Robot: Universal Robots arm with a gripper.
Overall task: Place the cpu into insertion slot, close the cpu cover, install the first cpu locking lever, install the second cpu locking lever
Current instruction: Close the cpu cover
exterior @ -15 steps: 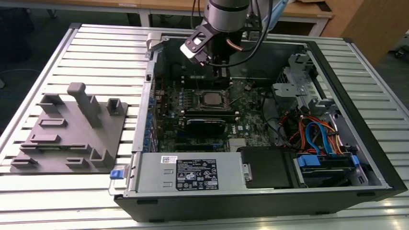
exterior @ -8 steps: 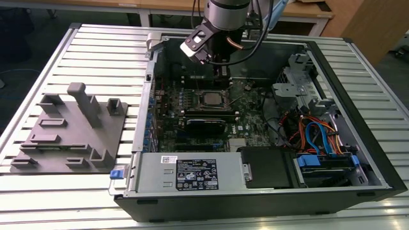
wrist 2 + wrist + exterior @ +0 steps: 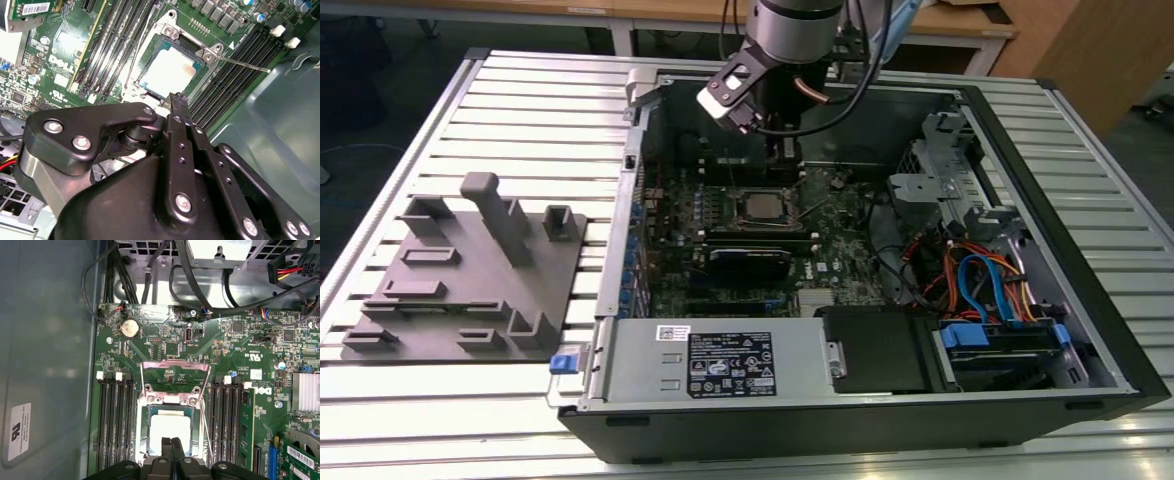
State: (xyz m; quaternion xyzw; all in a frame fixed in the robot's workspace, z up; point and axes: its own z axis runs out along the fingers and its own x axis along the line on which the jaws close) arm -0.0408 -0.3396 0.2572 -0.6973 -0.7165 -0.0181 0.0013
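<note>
Gripper (image 3: 171, 441), shut and empty, hovers over the cpu (image 3: 170, 427) seated in the insertion slot (image 3: 144, 439); raised cpu cover (image 3: 175, 365) seemingly needs folding down.

Gripper (image 3: 171, 441) fingertips pressed together, right at the edge of the cpu (image 3: 170, 426) — chip sits in the insertion slot (image 3: 144, 437), cpu cover (image 3: 175, 365) standing open — black memory slots (image 3: 116, 425) flanking.
</note>
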